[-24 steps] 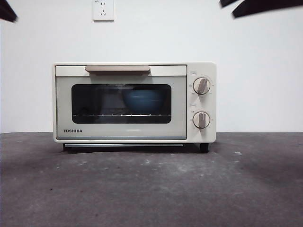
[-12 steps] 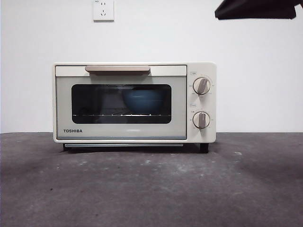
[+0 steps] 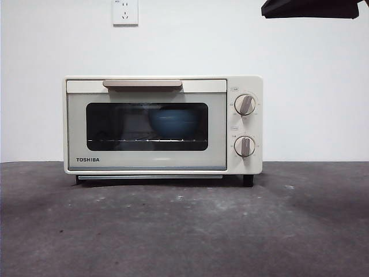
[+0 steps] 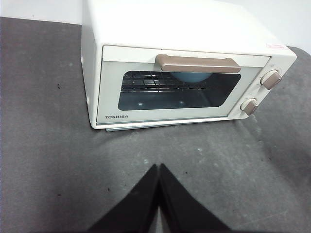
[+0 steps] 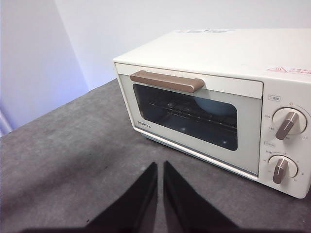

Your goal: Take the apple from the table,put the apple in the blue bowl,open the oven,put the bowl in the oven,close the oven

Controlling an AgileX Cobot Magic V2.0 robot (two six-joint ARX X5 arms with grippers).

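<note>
Two grippers idle above a closed oven.

The left gripper (image 4: 159, 167) hangs over the table (image 3: 184, 231) with jaws pressed together, clear of the TOSHIBA oven (image 3: 162, 124). Behind the shut glass door, the blue bowl (image 3: 173, 122) sits on the rack; the apple is not visible. The right gripper (image 5: 160, 167) hovers near the oven's front, jaws almost touching.

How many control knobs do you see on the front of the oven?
2. Both sit on the cream-white boxy toaster oven, on its panel beside the dark glass door: the upper beige knob directly above the lower beige knob. None appear hidden.
</note>
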